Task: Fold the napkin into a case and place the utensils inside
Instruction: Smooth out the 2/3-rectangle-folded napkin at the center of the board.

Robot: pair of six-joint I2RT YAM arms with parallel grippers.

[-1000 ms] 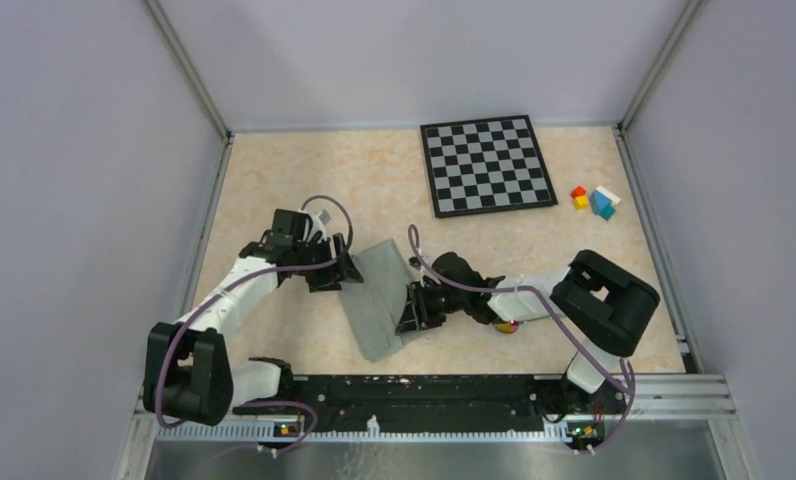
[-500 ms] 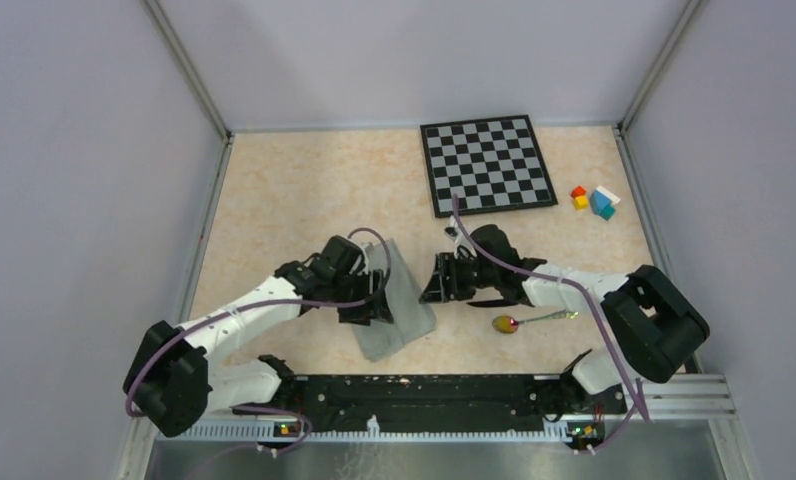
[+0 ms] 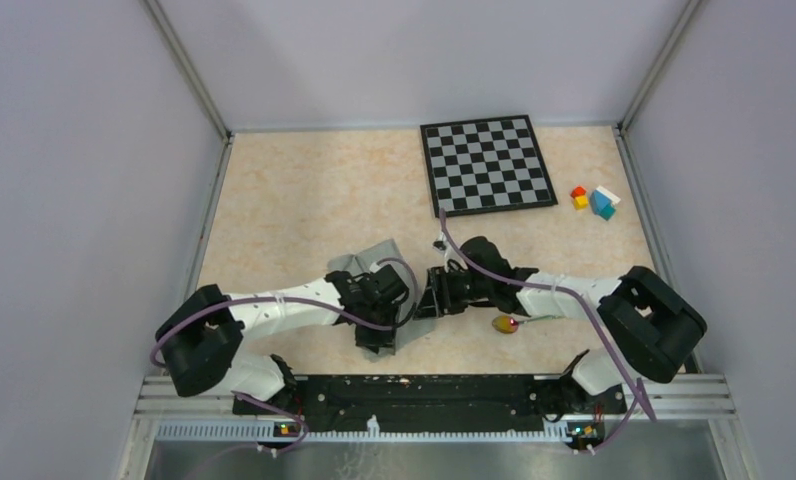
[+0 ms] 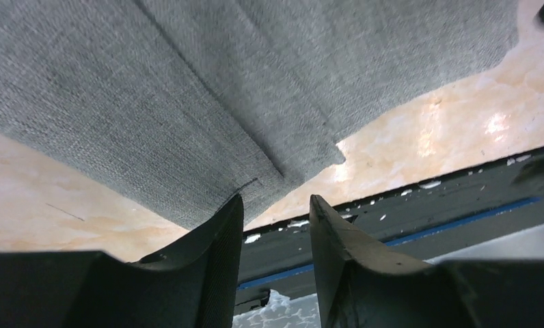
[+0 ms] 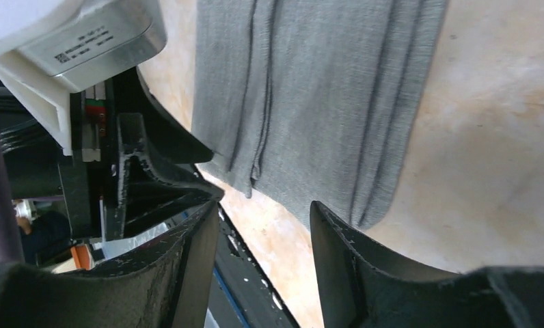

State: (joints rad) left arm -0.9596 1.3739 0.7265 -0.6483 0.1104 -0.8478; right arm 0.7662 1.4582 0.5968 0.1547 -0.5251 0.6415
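Observation:
The grey-green napkin point(image 3: 367, 262) lies folded into a narrow strip near the table's front edge, its layered folds filling the left wrist view point(image 4: 208, 89). My left gripper point(image 3: 392, 303) sits over the strip's near half, open, one fingertip point(image 4: 229, 212) at the cloth's corner and nothing between the jaws. My right gripper point(image 3: 430, 300) is open just right of the strip, facing its near end point(image 5: 324, 102), with the left gripper's body beside it. A spoon point(image 3: 505, 324) with a yellow-red bowl lies under the right forearm.
A black-and-white chessboard point(image 3: 489, 165) lies at the back right, with small coloured blocks point(image 3: 594, 200) beside it. The black base rail point(image 3: 424, 390) runs along the near edge, close to the napkin's near end. Grey walls close in both sides.
My left arm swung right and nearer, over the napkin's near half, and its jaws narrowed. The right gripper opened, pulled back off the cloth, then returned to its right edge. The napkin's far end rumpled.

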